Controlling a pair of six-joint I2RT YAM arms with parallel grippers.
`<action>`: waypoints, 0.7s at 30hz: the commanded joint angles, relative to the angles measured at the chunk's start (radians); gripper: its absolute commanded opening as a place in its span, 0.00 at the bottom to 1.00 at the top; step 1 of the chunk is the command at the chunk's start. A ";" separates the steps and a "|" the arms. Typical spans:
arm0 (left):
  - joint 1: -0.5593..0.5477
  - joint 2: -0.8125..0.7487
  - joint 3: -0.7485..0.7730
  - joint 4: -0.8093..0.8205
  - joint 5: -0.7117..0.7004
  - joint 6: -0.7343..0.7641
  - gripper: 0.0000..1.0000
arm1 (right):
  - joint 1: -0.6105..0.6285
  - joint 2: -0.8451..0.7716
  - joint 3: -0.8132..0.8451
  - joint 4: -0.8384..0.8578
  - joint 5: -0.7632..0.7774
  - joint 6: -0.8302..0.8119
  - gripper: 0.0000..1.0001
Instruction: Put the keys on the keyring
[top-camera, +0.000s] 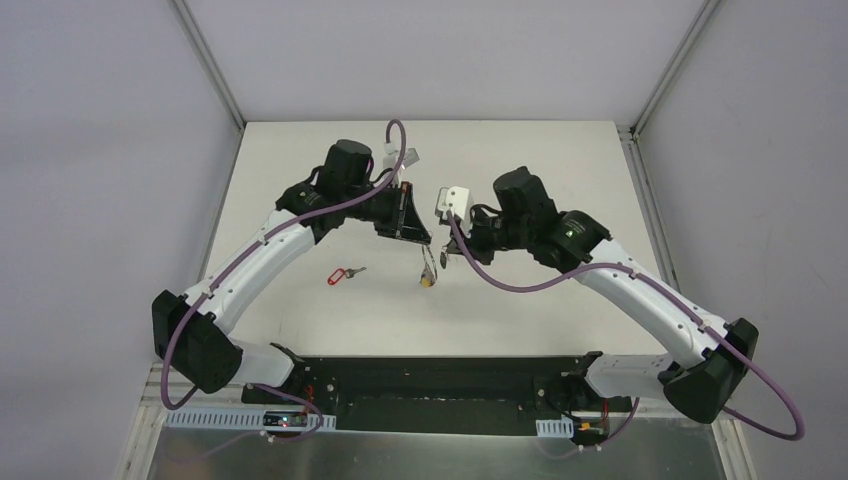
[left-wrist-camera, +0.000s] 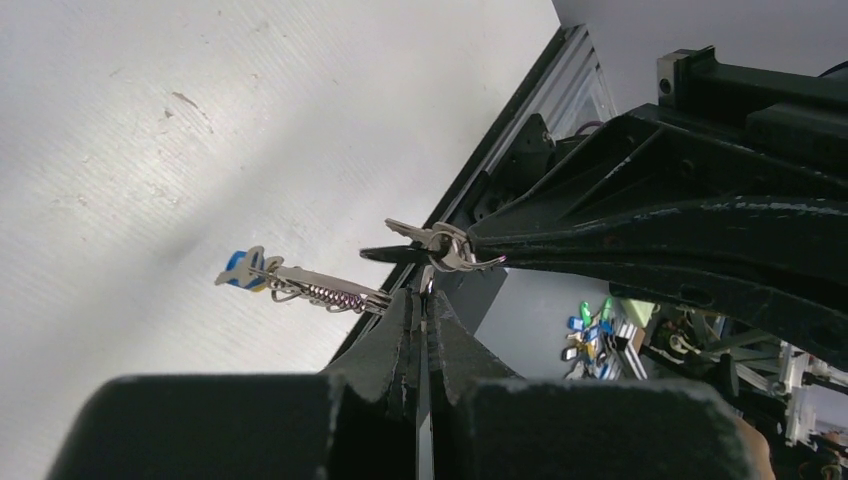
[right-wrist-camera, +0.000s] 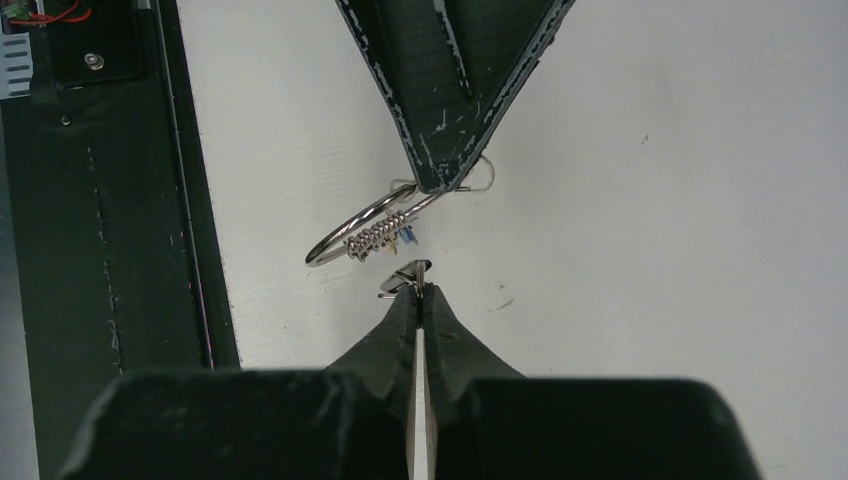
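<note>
A: Why is the left gripper (right-wrist-camera: 440, 183) clamping the keyring (right-wrist-camera: 372, 238) mid-air?
B: It's steadying it, likely for threading — the right gripper (right-wrist-camera: 418, 292) is pinching a key (right-wrist-camera: 404, 279) beside it. The red key (top-camera: 342, 274) is lying on the table (top-camera: 291, 160).

**Left arm** (top-camera: 262, 262) and **right arm** (top-camera: 640, 297): white tubular links joined by bulky black housings, each trailed by a looping purple cable (top-camera: 520, 287). The right forearm bears a green indicator light (top-camera: 572, 229), with a white block (top-camera: 452, 200) at its wrist. **Left pincer** (right-wrist-camera: 440, 186) and **right pincer** (right-wrist-camera: 420, 292): black tapered fingers (right-wrist-camera: 400, 60) with scuffed, pale-flecked edges.
</note>
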 joint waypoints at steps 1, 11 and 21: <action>-0.020 0.000 0.004 0.090 0.049 -0.077 0.00 | 0.003 0.008 0.048 0.013 -0.016 0.012 0.00; -0.031 0.012 -0.062 0.183 0.175 -0.039 0.00 | 0.020 0.012 0.044 0.022 -0.030 0.030 0.00; -0.033 0.037 -0.062 0.184 0.231 -0.029 0.00 | 0.030 -0.010 0.028 0.037 -0.008 0.031 0.00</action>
